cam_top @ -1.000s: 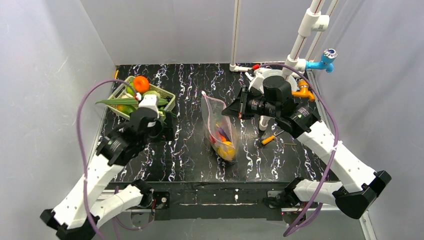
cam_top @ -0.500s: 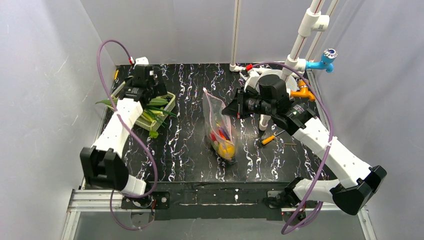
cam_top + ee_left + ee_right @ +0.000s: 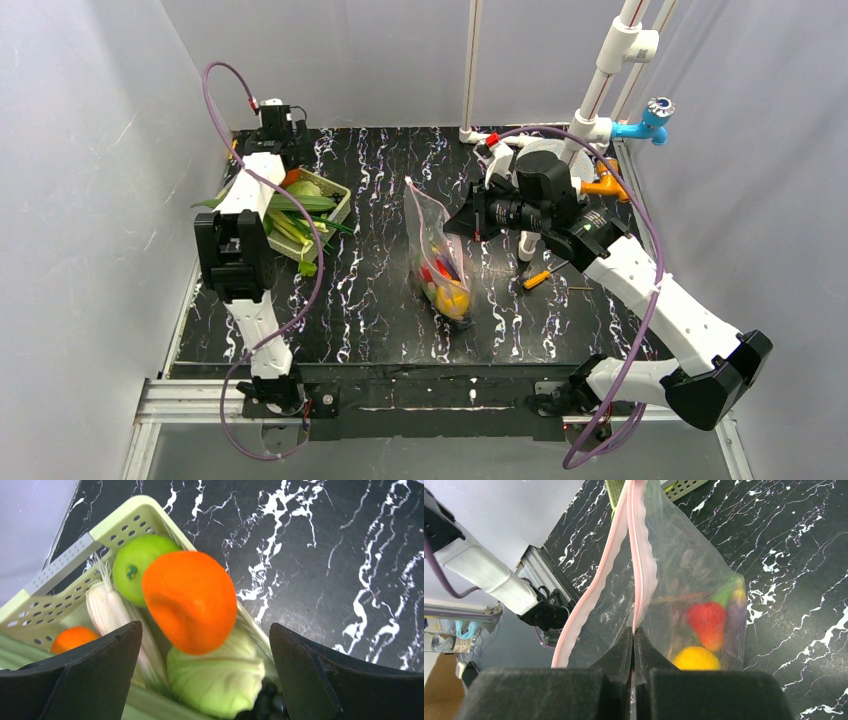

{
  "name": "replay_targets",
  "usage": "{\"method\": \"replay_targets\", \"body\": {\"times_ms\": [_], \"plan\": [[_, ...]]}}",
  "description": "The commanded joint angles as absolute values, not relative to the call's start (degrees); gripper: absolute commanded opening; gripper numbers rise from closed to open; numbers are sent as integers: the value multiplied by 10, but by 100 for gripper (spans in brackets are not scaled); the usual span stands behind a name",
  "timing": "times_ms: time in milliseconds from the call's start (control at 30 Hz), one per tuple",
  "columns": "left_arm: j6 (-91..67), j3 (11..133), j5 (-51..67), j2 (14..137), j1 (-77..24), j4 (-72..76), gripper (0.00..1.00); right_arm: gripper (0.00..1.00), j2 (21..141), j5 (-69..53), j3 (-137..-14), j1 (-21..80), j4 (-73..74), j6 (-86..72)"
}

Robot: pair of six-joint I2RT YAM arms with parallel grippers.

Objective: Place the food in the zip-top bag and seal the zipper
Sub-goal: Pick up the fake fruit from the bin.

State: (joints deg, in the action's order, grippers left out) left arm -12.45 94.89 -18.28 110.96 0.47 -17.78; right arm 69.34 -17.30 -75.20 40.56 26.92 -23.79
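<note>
The clear zip-top bag (image 3: 438, 240) stands upright at mid table with a red (image 3: 706, 622), a yellow (image 3: 696, 660) and a purple (image 3: 736, 612) toy inside. Its mouth is open. My right gripper (image 3: 634, 630) is shut on one lip of the pink zipper (image 3: 642, 555); the other lip (image 3: 589, 600) hangs free. It also shows in the top view (image 3: 458, 222). My left gripper (image 3: 202, 627) is open and empty above the far corner of the basket (image 3: 60, 570), over an orange fruit (image 3: 190, 600), a green lime (image 3: 132, 565) and a cabbage (image 3: 215, 680).
The pale green basket (image 3: 335, 190) at the far left holds leafy greens and a leek (image 3: 107, 615). An orange-handled screwdriver (image 3: 537, 279) lies right of the bag. White pipes, a blue tap (image 3: 650, 118) and an orange fitting (image 3: 608, 185) stand at the back right. Walls enclose three sides.
My left arm has swung from in front of the basket up to its far corner. The right gripper has shifted slightly, still holding the bag.
</note>
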Motion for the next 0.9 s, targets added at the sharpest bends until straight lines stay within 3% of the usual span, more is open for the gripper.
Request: {"method": "replay_targets", "body": {"times_ms": [0,200,333,700,867], "plan": [[-104,996,-190,1131,24,-151,98,1,677,-175,-743,404,253,-215],[-80,1013,-194,1176,30,-148,98,1,678,-177,-741,404,253,-212],[-85,1016,-202,1193,32,-161,91,1,691,-173,-744,404,252,-211],[-82,942,-217,1108,31,-136,43,1,703,-185,-765,404,260,-220],[-60,914,-216,1064,31,-142,32,1,703,-198,-759,404,246,-233]]}}
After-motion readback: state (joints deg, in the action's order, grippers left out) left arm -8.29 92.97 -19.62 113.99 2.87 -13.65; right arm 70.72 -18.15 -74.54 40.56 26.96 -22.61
